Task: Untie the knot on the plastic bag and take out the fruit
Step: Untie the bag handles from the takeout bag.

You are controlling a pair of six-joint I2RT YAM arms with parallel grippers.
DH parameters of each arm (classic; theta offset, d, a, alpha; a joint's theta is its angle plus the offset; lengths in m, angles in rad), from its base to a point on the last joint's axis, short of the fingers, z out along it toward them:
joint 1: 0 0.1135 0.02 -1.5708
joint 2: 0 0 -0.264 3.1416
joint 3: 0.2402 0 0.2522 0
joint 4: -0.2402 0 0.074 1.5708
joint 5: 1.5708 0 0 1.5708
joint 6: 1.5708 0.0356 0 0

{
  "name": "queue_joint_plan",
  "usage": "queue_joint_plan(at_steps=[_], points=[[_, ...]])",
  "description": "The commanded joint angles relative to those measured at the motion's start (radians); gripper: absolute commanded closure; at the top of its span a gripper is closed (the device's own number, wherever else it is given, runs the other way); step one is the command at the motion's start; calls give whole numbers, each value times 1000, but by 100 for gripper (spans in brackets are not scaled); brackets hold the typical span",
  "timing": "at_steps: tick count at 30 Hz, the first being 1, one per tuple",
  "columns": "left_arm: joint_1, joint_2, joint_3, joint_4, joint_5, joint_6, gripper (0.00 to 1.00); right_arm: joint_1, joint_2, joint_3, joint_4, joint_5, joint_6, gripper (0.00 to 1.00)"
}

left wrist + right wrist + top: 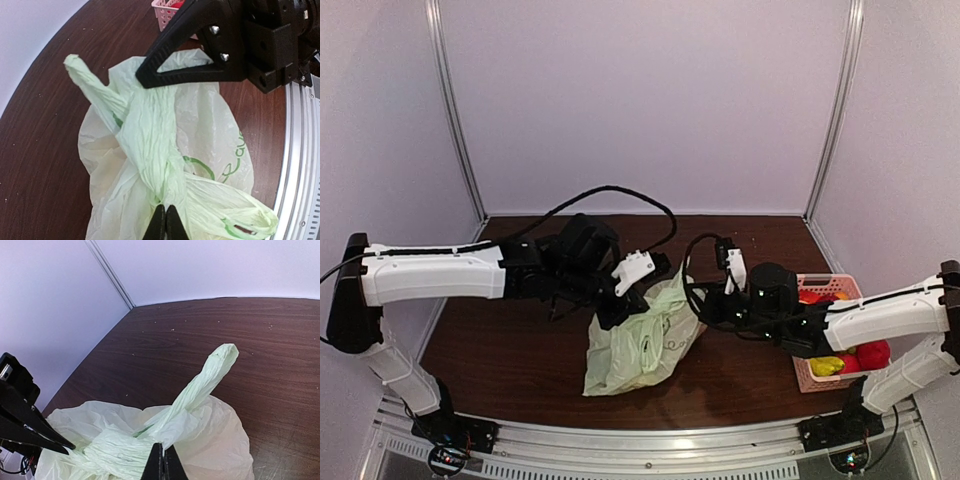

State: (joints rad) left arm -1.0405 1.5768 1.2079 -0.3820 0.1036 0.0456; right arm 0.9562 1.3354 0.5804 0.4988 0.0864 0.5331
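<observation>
The pale green plastic bag (638, 350) lies on the brown table between my two arms. Its handles cross in a bunched twist, the knot (150, 145), which also shows in the right wrist view as the knot (117, 450). My left gripper (165, 220) is shut on the twisted handle just below that crossing. My right gripper (163, 460) is shut on thin plastic at the foot of a loose handle end (217, 362) that sticks up. From above, the left gripper (625, 310) and right gripper (687, 297) meet at the bag's top. The fruit is in the basket.
A pink slatted basket (830, 284) stands at the right by the right arm, holding red and yellow toy pieces (827, 366). The right gripper's black finger (190, 60) reaches across the left wrist view. A metal rail (640, 445) runs along the near edge.
</observation>
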Motion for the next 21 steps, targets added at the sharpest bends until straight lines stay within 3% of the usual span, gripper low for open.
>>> queue_joint_plan(at_steps=[1,11,13,17,21], points=[[32,-28,-4,2,-32,-30,100,-11,-4,-29,-60,143,56,100],[43,-21,-1,1,-17,-40,100,-13,-18,-43,-49,114,38,99],[43,-22,-2,2,-5,-37,100,-13,-48,-34,-64,92,3,84],[43,-25,-5,11,19,-37,100,-13,-118,-2,-143,59,-62,44],[44,-27,-5,11,19,-38,100,-15,-159,36,-206,22,-103,32]])
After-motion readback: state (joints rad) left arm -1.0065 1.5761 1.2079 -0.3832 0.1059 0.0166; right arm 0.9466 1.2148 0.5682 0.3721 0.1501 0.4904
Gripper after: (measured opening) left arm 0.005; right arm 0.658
